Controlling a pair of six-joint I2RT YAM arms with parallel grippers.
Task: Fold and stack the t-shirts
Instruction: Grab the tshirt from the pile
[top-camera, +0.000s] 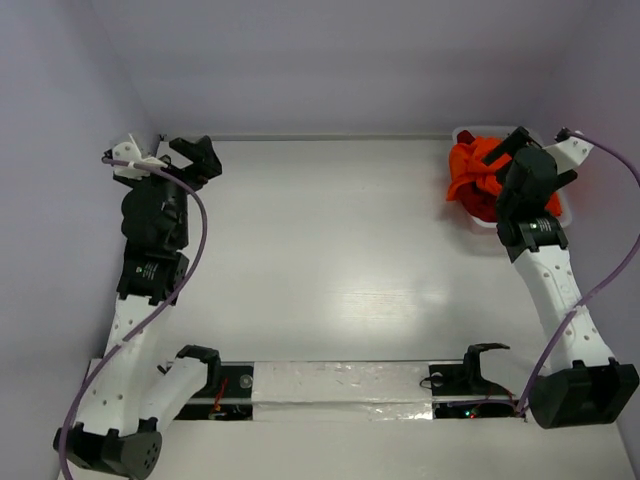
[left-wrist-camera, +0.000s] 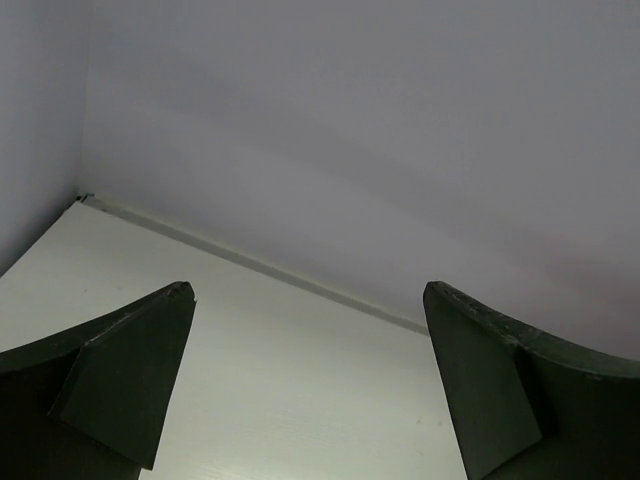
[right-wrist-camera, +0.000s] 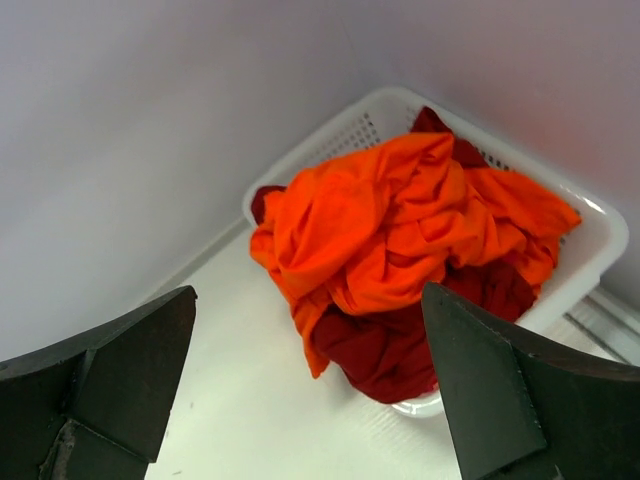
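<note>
Pale lavender walls close in a white tabletop on three sides, and most of its surface is bare. In the far right corner sits one white lattice basket, pushed close to both walls. The t-shirts are all in it, crumpled into a heap: one bright orange t-shirt lies on top and spills over the rim toward the tabletop. Dark red cloth bulges out beneath it and also peeks out at the back and left of the pile. How many dark red shirts make up that cloth I cannot tell, since the orange one covers most of them.

Two arms stand at the near edge. The right end effector hangs just in front of the basket, its two fingers spread wide with nothing between them, the orange heap showing through the gap. The left end effector is well apart from it, over the far left corner of the tabletop, also spread wide and empty, facing the wall.

One purple cable loops along the left arm, and a second purple cable runs along the right. A crinkled silvery strip runs along the near edge between the two bases.
</note>
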